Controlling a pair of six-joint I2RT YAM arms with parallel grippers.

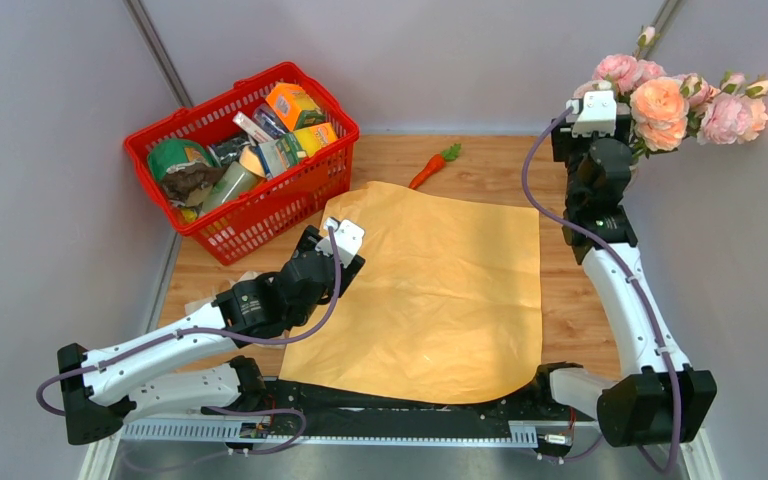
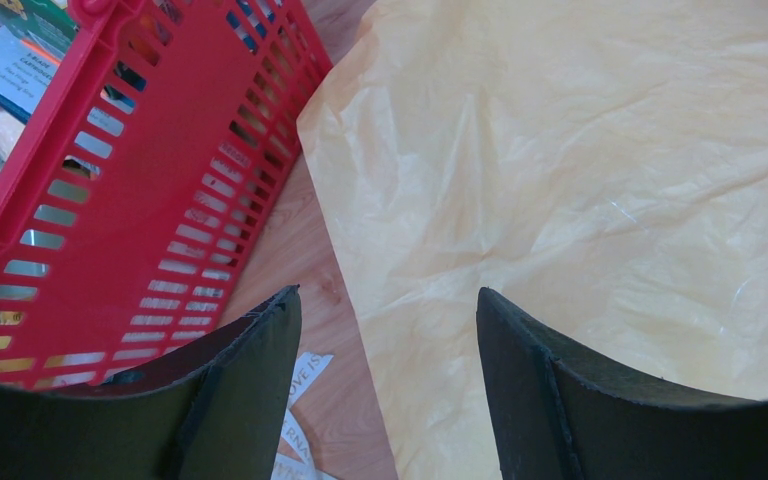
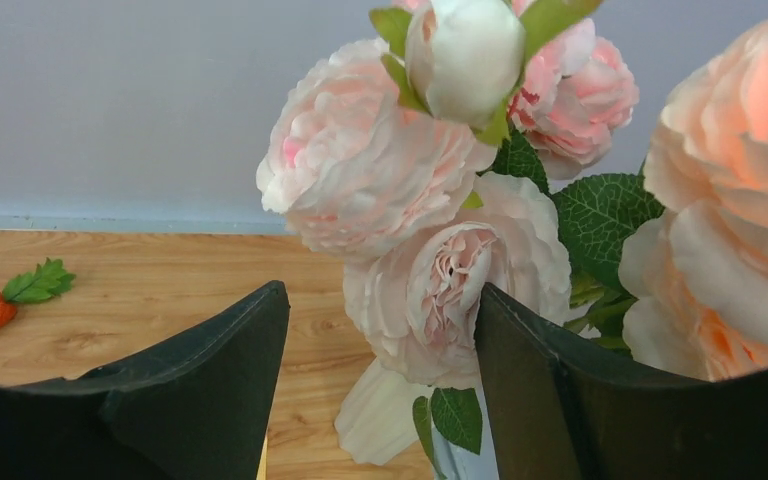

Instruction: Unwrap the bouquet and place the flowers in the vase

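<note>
Over at the far right corner of the tabletop (image 1: 480, 160), the flowers (image 1: 675, 100) stand upright, pink blooms plus a peach one. Can't make out what they're standing in, the arm's in the way. The right gripper (image 3: 380, 300) is up against them, jaws spread wide with a pale bloom in the gap, clamped on nothing I can see. The wrapping paper (image 1: 440, 290) lies flat mid-table. The left gripper (image 2: 388, 300) hovers wide open and empty over its left edge, beside the red basket (image 1: 230, 235). A toy carrot (image 1: 432, 168) sits near the far edge.
</note>
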